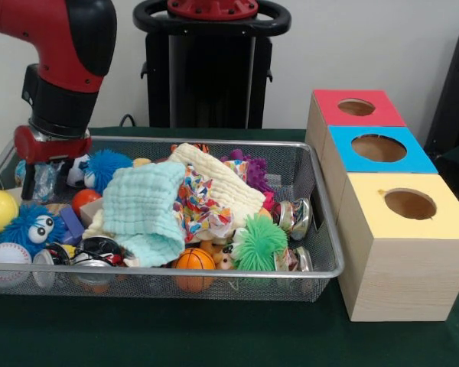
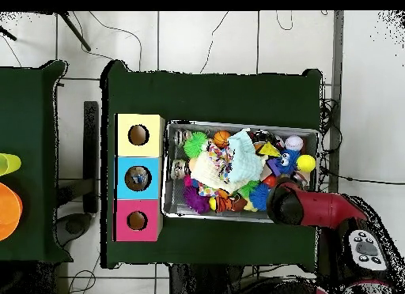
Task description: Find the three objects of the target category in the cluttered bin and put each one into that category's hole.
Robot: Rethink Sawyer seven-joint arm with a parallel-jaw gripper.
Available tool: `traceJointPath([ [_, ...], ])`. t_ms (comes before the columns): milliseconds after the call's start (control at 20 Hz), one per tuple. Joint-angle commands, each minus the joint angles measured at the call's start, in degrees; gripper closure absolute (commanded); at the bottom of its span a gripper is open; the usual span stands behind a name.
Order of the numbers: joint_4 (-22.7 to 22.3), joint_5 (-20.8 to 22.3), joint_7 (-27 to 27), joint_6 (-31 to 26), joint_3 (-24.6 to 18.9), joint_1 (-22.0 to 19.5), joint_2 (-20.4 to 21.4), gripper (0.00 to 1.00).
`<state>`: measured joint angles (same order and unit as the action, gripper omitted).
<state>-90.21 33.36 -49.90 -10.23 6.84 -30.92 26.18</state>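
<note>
Gripper (image 1: 40, 180) is down inside the wire-mesh basket (image 1: 214, 273) at its far corner beside the blue fuzzy ball (image 1: 107, 167); it's open, the basket's toys spreading away towards the three boxes (image 1: 402, 252)

No legible text or labels anywhere.

Place: a robot test lab.
Robot: red arm (image 1: 65, 61) on a pedestal (image 1: 208, 65), at 12 o'clock.
Table: green cloth (image 2: 213, 93).
Floor: tiles, loose cables (image 2: 229, 34) at 12 o'clock from above.
</note>
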Motion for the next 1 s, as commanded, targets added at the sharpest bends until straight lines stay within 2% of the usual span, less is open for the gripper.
traceJointPath([
  [50, 0.2, -0.8, -8.5, -11.8, 5.3, -0.3, -1.3, 0.0],
  [450, -0.1, -0.7, -9.0, -8.4, 5.0, -0.8, -1.7, 0.0],
  [550, 0.9, -0.5, -11.4, -5.2, 6.3, 0.2, -2.4, 0.0],
  [700, 0.3, -0.8, -12.3, -1.4, 4.7, -0.9, -2.1, 0.0],
  [750, 0.7, -0.7, -13.1, -0.5, 5.5, -0.3, -2.5, 0.0],
  [800, 1.2, -0.8, -14.4, 1.5, 6.6, 0.5, -3.2, 1.0],
  [1000, 1.5, -0.4, -14.7, 3.8, 7.4, 0.8, -3.7, 1.0],
])
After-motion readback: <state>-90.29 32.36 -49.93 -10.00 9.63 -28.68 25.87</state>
